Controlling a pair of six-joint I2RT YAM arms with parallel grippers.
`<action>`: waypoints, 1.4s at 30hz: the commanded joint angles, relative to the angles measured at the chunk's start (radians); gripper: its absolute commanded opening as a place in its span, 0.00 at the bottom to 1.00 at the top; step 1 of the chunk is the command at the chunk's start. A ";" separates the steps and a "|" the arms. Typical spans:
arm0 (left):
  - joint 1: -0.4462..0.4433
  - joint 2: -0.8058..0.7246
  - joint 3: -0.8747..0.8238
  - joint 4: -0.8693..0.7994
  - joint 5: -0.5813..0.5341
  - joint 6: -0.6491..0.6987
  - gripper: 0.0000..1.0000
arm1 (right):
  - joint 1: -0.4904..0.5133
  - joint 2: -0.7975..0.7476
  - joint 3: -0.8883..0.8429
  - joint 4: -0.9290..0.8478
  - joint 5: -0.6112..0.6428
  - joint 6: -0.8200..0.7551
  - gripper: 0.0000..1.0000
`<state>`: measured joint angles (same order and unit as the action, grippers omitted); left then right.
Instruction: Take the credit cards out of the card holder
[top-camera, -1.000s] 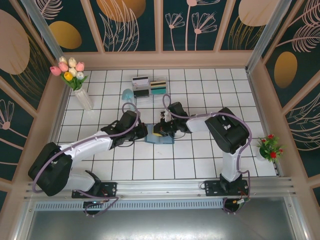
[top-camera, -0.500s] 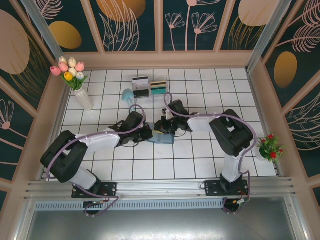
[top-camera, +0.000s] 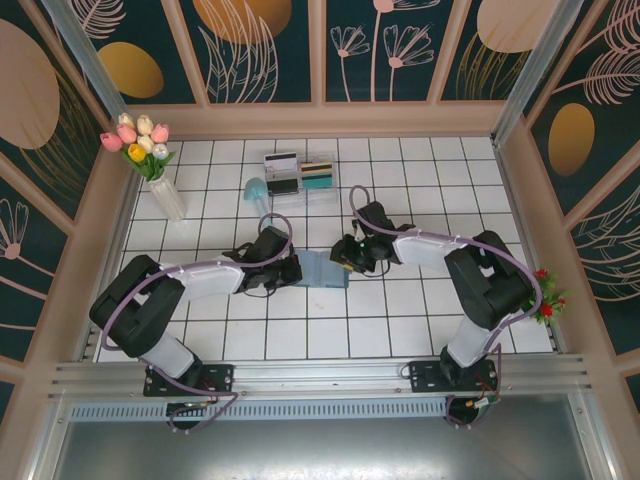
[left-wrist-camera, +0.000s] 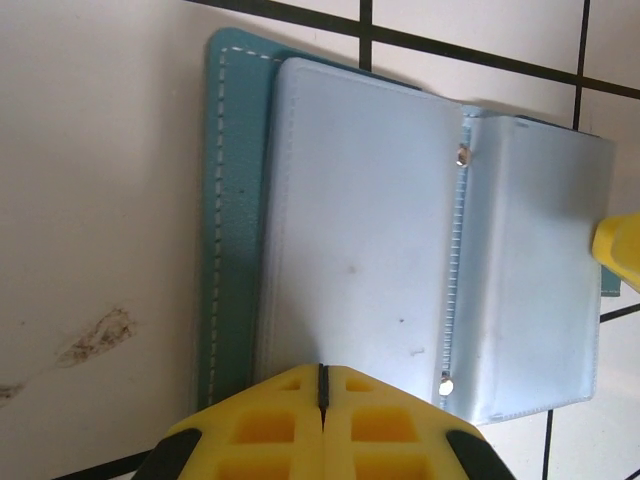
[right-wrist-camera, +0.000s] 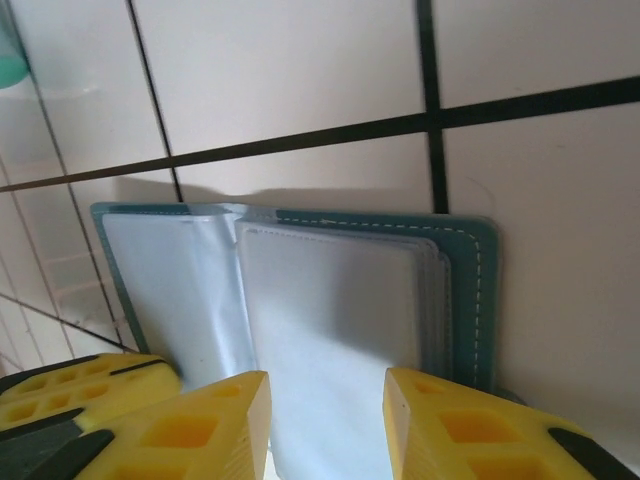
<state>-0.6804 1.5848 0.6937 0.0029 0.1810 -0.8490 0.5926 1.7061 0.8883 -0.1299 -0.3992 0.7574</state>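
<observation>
Tiles (top-camera: 420, 320) white, walls (top-camera: 380, 50) floral; card holder (left-wrist-camera: 360, 230) spread open; left fingers (left-wrist-camera: 280, 420) together, right fingers (right-wrist-camera: 200, 425) apart.

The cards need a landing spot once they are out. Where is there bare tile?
Bare tile: the far-right patch between the clear box, the right wall and the right arm; also the near rows in front of the card holder. Crowded: right at the card holder, where both arms' jaws converge.
</observation>
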 joint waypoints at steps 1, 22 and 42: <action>0.000 0.018 0.021 -0.035 -0.021 0.021 0.00 | -0.007 -0.025 -0.024 -0.038 0.023 -0.009 0.39; 0.000 0.034 0.026 -0.053 -0.017 0.031 0.00 | -0.001 -0.049 -0.022 -0.093 0.109 -0.011 0.43; 0.000 0.027 0.009 -0.044 -0.016 0.036 0.00 | 0.018 -0.018 -0.032 0.158 -0.220 -0.012 0.39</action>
<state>-0.6804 1.6039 0.7059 -0.0113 0.1753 -0.8314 0.6037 1.6768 0.8742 -0.0711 -0.5079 0.7452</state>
